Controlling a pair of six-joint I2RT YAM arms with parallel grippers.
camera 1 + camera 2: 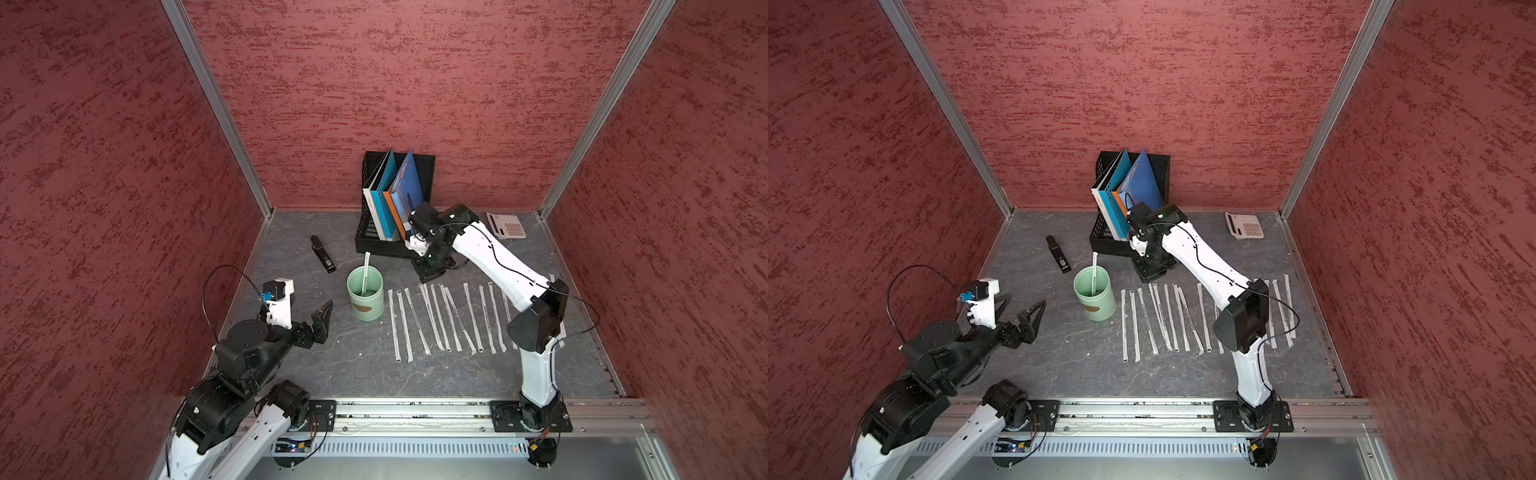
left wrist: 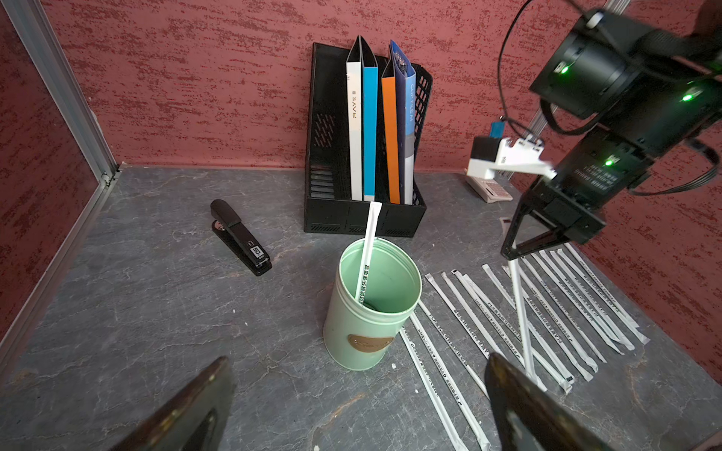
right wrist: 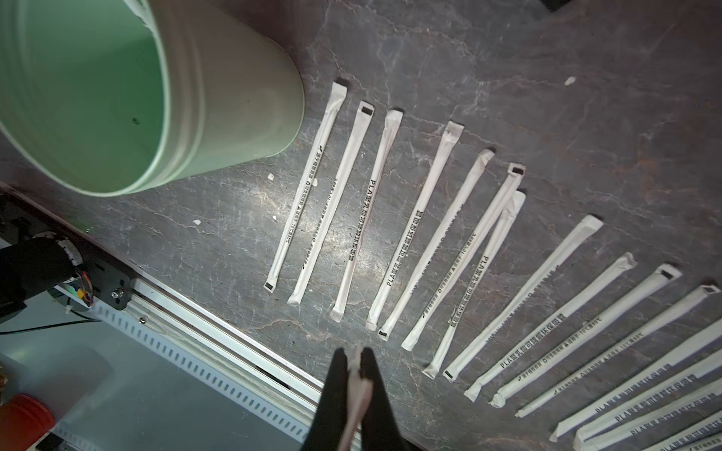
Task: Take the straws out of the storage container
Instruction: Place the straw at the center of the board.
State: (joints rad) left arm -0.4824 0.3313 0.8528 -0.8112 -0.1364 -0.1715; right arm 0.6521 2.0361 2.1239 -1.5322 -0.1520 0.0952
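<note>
We see the right gripper (image 3: 354,357) at lower centre of its wrist view, pinched tight on a wrapped straw (image 3: 357,386). In a top view the left gripper (image 1: 1018,309) at lower left gapes wide, empty. The storage container (image 1: 371,318) stands mid-frame with a single straw (image 1: 366,270) leaning inside. The other straws (image 1: 437,320) lie in a row to its right.

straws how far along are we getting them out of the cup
Done: a row of straws lies flat beside the cup. In hand: the right pincer grips another straw. Remaining: a last straw leans in the cup; the left pincer is open and empty.
</note>
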